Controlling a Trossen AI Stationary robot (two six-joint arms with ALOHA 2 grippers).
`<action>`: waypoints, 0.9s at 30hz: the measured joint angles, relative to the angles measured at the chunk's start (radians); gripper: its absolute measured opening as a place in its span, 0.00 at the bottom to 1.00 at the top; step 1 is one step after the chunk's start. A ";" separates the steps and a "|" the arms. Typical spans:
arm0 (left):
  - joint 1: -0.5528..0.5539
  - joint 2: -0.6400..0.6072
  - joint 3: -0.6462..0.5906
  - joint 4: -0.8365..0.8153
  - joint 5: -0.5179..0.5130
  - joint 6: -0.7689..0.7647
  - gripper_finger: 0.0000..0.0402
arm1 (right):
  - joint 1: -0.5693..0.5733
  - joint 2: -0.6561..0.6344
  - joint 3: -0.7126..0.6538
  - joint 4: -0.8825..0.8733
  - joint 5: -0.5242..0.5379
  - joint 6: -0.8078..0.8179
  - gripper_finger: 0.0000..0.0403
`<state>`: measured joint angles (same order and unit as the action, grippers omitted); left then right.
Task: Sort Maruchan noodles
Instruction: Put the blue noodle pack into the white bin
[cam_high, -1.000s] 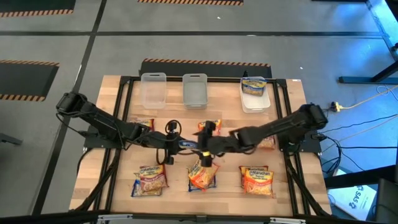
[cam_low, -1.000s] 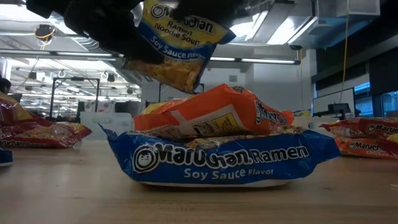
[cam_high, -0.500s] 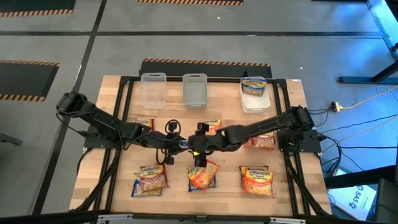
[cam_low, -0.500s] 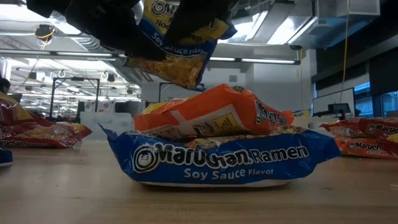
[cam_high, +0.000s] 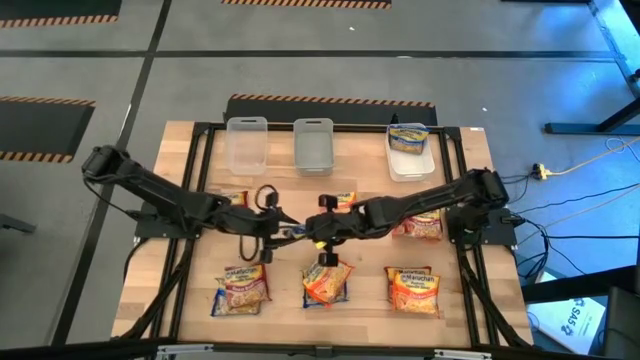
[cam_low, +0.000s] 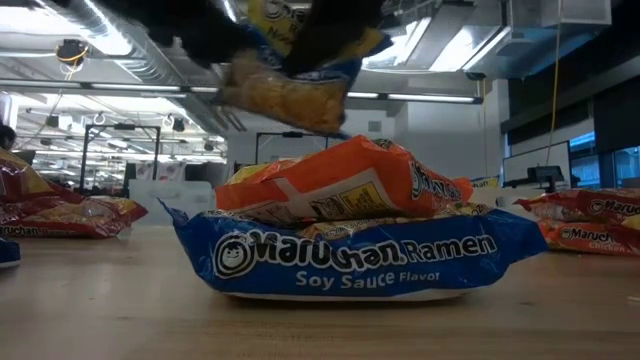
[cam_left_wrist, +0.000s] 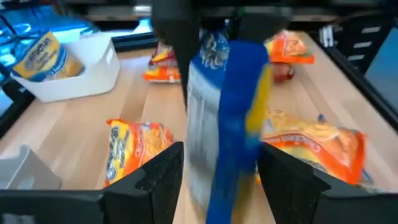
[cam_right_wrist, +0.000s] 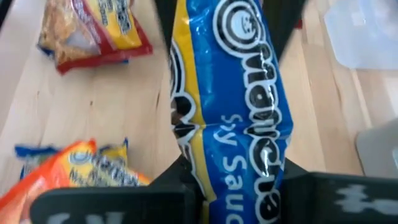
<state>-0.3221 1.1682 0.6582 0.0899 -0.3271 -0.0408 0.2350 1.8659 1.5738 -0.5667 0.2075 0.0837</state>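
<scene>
Spanning most of the high view, the wooden table carries a black frame, and both dark arms reach in over its middle: the left arm from its own side, the right arm from the other, so that they meet above the centre. Along the far edge stand three tubs, well apart from one another: a clear tub, a grey tub and a white tub with a blue-and-yellow Maruchan packet lying in it. Loose packets lie around the table, among them a red-edged packet and an orange packet near the front edge. Between those two sits a small stack, seen close in the low view: a blue Soy Sauce Flavor packet flat on the wood with an orange packet tilted on top of it. Above that stack hangs the held blue soy sauce packet, lifted clear of the table and of everything on it, between the two grippers. The right gripper is clamped on one end of that packet, the plastic pinched where the fingers meet. The left gripper stands at the other end with its fingers apart, one on each side of the packet, which runs edge-on through the gap with space showing at both sides
</scene>
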 joint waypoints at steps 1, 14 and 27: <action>-0.007 -0.031 0.000 -0.052 -0.003 -0.013 0.49 | 0.000 -0.011 0.000 -0.019 -0.001 0.001 0.13; -0.052 -0.084 -0.003 -0.235 -0.063 -0.099 0.49 | -0.088 -0.275 -0.061 -0.415 0.168 0.018 0.15; -0.007 -0.066 -0.003 -0.183 -0.128 -0.054 0.49 | -0.624 -0.586 -0.345 -0.437 0.046 -0.404 0.15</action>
<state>-0.3289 1.1024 0.6556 -0.0929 -0.4549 -0.0945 -0.3893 1.2797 1.2283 -1.0034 0.2533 -0.3201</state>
